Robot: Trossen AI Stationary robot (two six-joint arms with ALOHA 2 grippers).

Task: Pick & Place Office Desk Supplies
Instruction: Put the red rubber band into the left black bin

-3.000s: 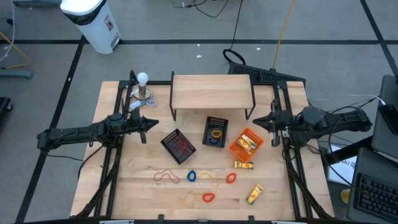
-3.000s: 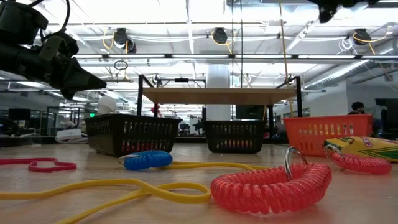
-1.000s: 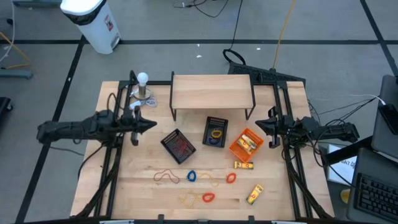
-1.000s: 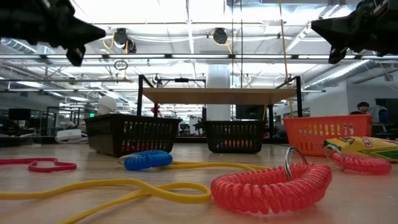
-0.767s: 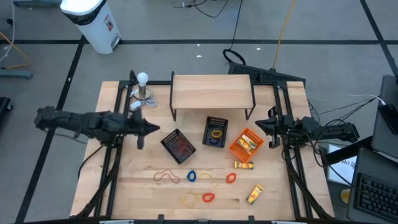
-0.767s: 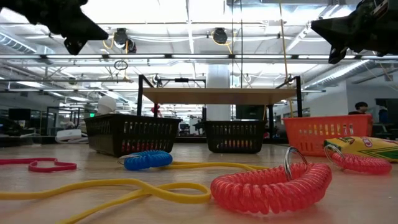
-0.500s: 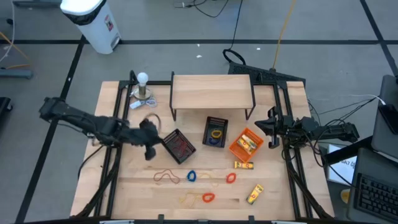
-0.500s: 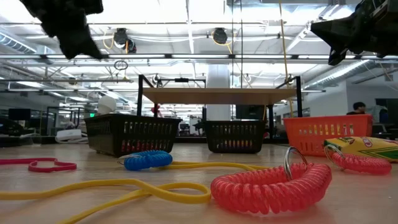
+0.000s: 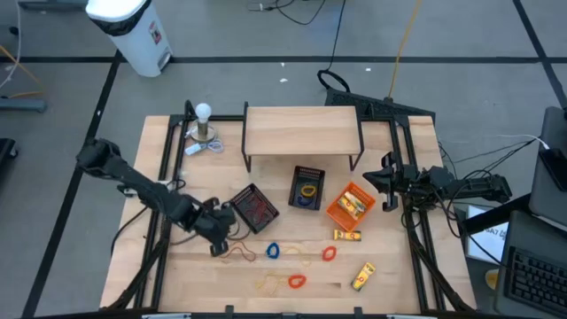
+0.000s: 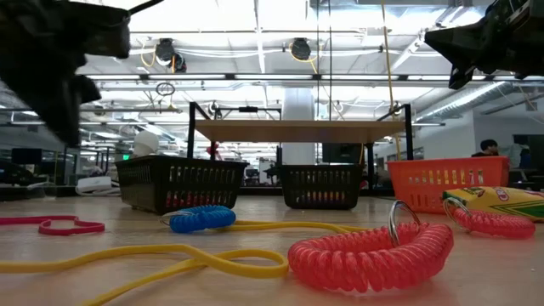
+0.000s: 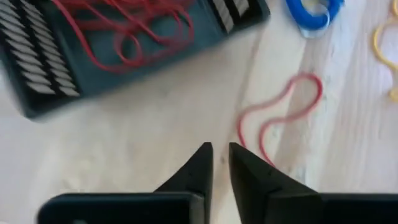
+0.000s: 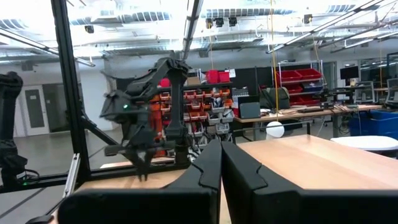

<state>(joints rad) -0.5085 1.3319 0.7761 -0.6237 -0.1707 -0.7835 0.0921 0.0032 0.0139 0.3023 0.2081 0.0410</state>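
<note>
Several thin loops lie on the table's near half: a red rubber band point(image 9: 237, 252) point(image 11: 280, 118), a blue coil point(image 9: 272, 251) point(image 10: 201, 218), yellow bands point(image 9: 306, 257) and red coils point(image 9: 329, 252) point(image 10: 370, 255). Two yellow packets point(image 9: 346, 235) point(image 9: 363, 276) lie to the right of them. My left gripper point(image 9: 216, 246) point(image 11: 219, 149) hangs above bare wood just left of the red rubber band, pointing down, its fingers shut to a narrow slit and touching nothing. My right gripper point(image 9: 384, 182) point(image 12: 219, 146) waits shut, raised at the table's right side.
A black mesh tray point(image 9: 255, 208) point(image 11: 124, 43) holding red bands sits just beyond my left gripper. A second black tray point(image 9: 307, 188) and an orange tray point(image 9: 352, 206) stand to its right. A wooden shelf point(image 9: 301, 130) spans the far side, with a white ball on a stand point(image 9: 204, 124) beside it.
My left arm has swung from the table's left side toward the near edge and the middle. It has come down and tipped its gripper downward beside the red rubber band. My right arm has come down a little, and nothing on the table has moved.
</note>
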